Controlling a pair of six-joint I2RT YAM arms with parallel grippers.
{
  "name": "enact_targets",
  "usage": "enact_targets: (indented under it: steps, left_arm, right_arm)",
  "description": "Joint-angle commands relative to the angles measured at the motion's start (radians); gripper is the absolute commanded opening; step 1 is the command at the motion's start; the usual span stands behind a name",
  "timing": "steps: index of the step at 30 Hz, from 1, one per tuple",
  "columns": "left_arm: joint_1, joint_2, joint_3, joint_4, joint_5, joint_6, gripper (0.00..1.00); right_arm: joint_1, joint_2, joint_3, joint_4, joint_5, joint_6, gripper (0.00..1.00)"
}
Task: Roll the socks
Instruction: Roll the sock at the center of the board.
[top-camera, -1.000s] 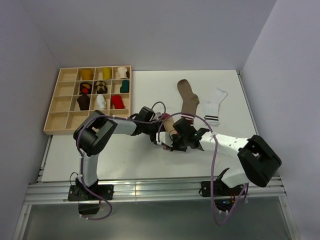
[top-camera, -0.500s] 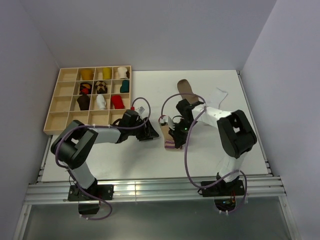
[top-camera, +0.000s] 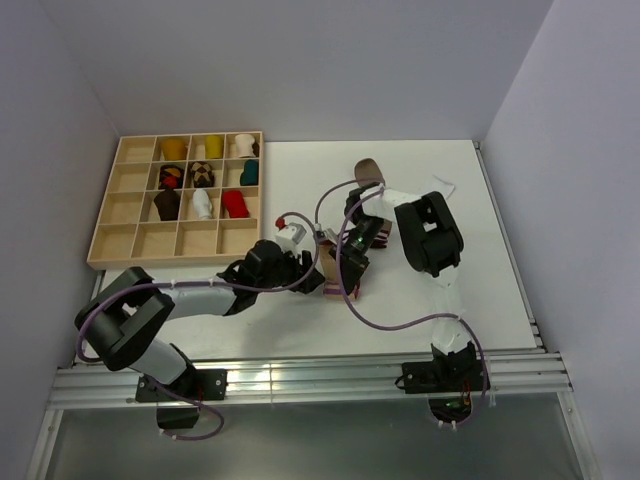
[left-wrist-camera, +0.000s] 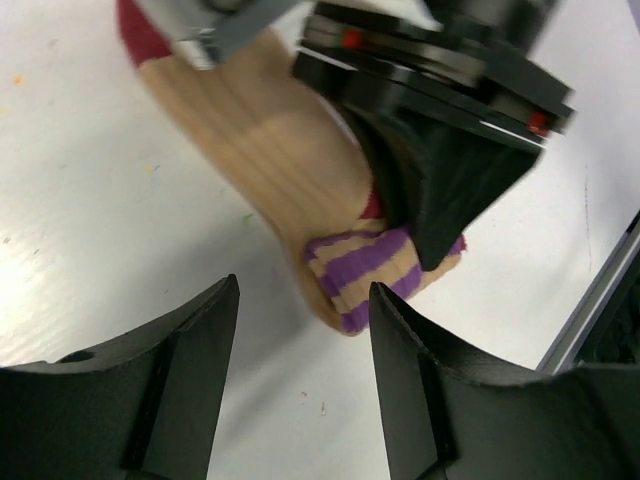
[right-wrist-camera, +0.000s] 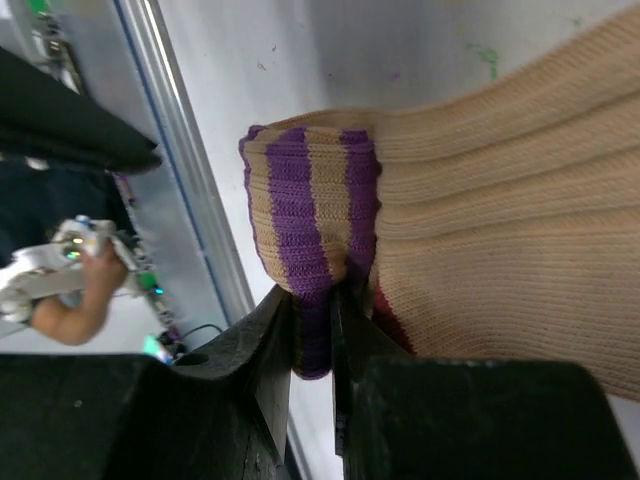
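Status from top view: tan sock (top-camera: 329, 268) lies about mid-tabletop (top-camera: 250, 325), nearer the near edge than the far one, both arms meeting over it. Right gripper (top-camera: 346, 262) sits on the sock's near end, left gripper (top-camera: 306, 279) just beside it on the left; jaw state isn't readable from up here. Brown sock (top-camera: 368, 170) is well apart toward the far edge. White sock (top-camera: 443, 184) is mostly hidden behind the right arm, toward the far right corner. Wooden tray (top-camera: 113, 241) holding rolled socks is at the far left corner. Left wrist view: left jaws stand wide apart with nothing between them, purple-striped cuff (left-wrist-camera: 365, 262) just ahead; the right gripper's black fingers sit on that cuff from above. Right wrist view: right jaws nearly closed, pinching a fold of the striped cuff, knit bunched between the fingertips (right-wrist-camera: 245, 365). My read: roll is only starting, cuff end pinched and folded, rest of the sock flat, no full turn made yet. Next move likely needs right to curl the cuff over onto the sock body while left comes in to pin or tuck. Left would have to close on fabric, not on the right fingers, which sit very close. Other two socks look untouched.
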Motion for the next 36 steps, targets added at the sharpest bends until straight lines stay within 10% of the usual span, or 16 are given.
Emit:
enact_targets:
  steps: [1, 36]
  left_arm:
    - [-0.018, -0.013, 0.029, 0.089, 0.034, 0.124, 0.61]
    - [-0.074, 0.295, 0.17, 0.077, 0.233, 0.098, 0.49]
  right_arm:
    - [-0.017, 0.054, 0.053, -0.022, 0.034, 0.0, 0.13]
    - [-0.06, 0.093, 0.13, -0.011, 0.005, 0.089, 0.13]
